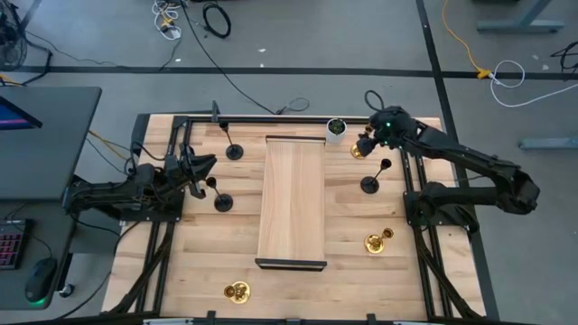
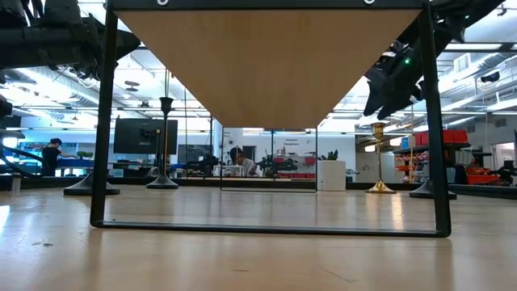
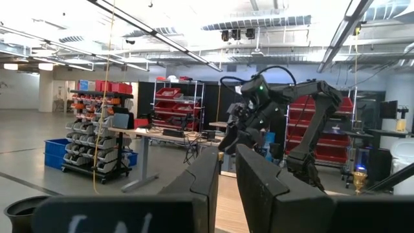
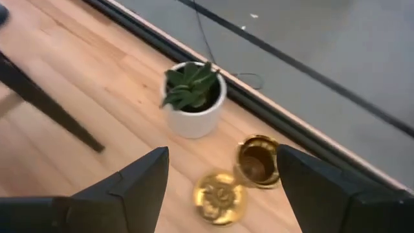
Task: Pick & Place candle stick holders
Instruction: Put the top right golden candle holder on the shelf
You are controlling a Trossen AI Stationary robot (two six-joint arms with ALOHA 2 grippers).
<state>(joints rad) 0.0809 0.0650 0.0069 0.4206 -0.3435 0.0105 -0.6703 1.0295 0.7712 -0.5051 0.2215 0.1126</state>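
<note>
While your right gripper (image 4: 220, 188) hovers open over the gold candle stick holder (image 4: 242, 175) at upper right, lower, then close; your left gripper (image 1: 200, 171), mid-left, looks closed and empty.

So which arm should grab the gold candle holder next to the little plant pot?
Right. The right gripper hangs open directly above that gold candle stick holder beside the white plant pot. The left gripper sits to the left of the raised wooden shelf, near the black holders.
</note>
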